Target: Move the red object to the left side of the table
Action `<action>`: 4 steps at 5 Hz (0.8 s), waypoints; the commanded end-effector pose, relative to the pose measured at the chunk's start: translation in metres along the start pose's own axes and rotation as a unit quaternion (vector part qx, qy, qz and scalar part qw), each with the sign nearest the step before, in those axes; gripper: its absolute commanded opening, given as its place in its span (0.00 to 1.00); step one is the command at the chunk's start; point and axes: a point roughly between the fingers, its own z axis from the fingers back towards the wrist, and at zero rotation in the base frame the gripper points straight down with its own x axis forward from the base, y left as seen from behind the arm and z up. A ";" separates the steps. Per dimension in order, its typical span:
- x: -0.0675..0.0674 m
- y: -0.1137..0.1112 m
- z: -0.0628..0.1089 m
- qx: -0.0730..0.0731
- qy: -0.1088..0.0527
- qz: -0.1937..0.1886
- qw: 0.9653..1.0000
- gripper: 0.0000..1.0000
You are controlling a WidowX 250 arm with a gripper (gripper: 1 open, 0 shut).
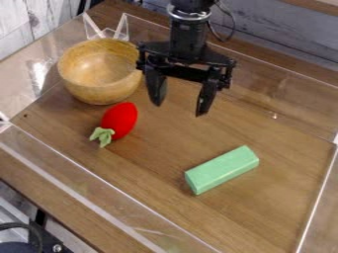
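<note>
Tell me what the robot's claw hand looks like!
The gripper is all black. It has a wide flat bar across the top and two long, thin fingers pointing down from its ends, a bit like a fork with two prongs. Above the bar, a round black wrist rises like a thick tube. I can't make out any stickers or writing on it.

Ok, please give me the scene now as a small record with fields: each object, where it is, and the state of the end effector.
red object: toy strawberry lying on the table, leafy end toward the near-left, touched by nothing
wooden bowl: far left, upright, behind the strawberry
green block: near right, lying flat, apart from everything
end effector: open, empty, pointing down, right of the bowl and behind-right of the strawberry
table: wood-grain top with clear low walls
task state: strawberry already on the left side of the table
</note>
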 end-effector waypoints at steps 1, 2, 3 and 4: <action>0.008 0.001 -0.005 0.003 -0.024 0.018 1.000 1.00; 0.014 0.004 -0.019 0.008 -0.036 0.031 0.999 1.00; 0.030 0.026 -0.023 0.011 -0.047 0.011 0.999 1.00; 0.046 0.046 -0.024 0.015 -0.051 -0.001 0.999 1.00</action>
